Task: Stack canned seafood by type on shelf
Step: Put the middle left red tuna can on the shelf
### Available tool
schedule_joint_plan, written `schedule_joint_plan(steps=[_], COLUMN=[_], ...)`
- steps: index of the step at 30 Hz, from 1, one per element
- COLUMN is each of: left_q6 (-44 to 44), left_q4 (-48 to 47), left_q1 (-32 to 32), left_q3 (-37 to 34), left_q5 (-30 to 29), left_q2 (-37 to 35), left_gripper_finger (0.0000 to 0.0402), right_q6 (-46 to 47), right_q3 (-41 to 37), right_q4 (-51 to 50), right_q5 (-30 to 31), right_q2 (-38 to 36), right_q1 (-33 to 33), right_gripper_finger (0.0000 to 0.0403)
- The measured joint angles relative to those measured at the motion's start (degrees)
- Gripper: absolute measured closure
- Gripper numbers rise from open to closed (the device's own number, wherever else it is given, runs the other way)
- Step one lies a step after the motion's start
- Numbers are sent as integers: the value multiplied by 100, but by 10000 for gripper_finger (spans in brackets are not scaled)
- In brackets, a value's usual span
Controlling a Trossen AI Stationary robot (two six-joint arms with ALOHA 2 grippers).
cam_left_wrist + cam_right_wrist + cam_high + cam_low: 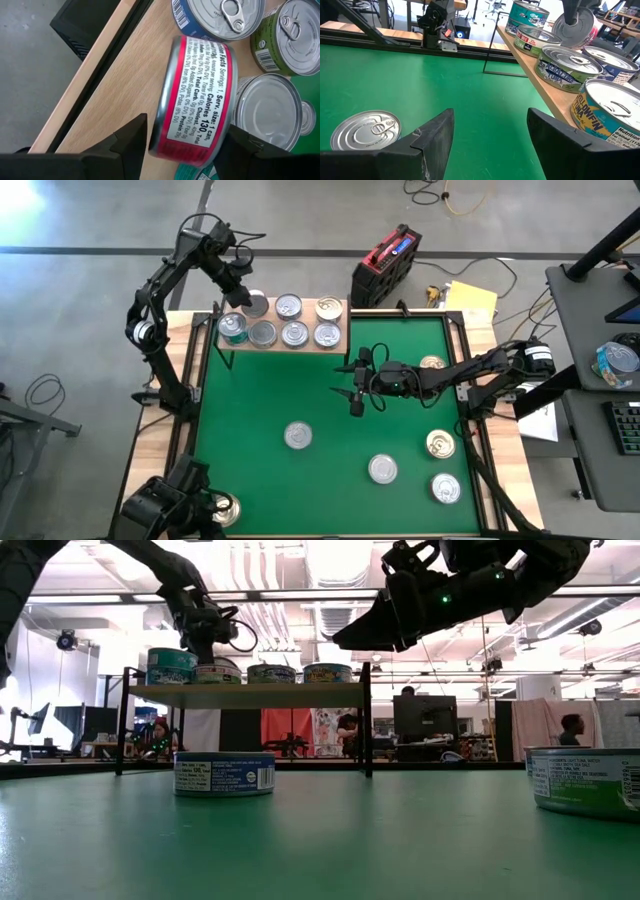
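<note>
The left end effector [243, 292] hovers at the 9 o'clock end of the small light-wood shelf on black legs [338, 308], its fingers gripping a tilted red-labelled silver tin [195, 102]. Seven more round tins [294, 333] sit on the shelf. The right end effector [357, 385] hangs open and empty above the green mat [250, 410] at centre, where a silver-topped tin [297, 435] lies toward 6 o'clock.
</note>
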Motion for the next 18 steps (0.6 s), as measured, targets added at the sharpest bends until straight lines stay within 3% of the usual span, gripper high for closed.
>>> schedule_joint_plan(steps=[13,18], left_q6=[3,5], left_q4=[112,105], left_q1=[0,0], left_q3=[2,2], left_q5=[4,7], left_q2=[0,0], left_gripper_finger=[224,251], right_q6=[0,0], right_q3=[0,0], right_q4=[-2,-2], right_q5=[0,0], right_q2=[0,0], right_q1=[0,0], right_gripper_finger=[149,148])
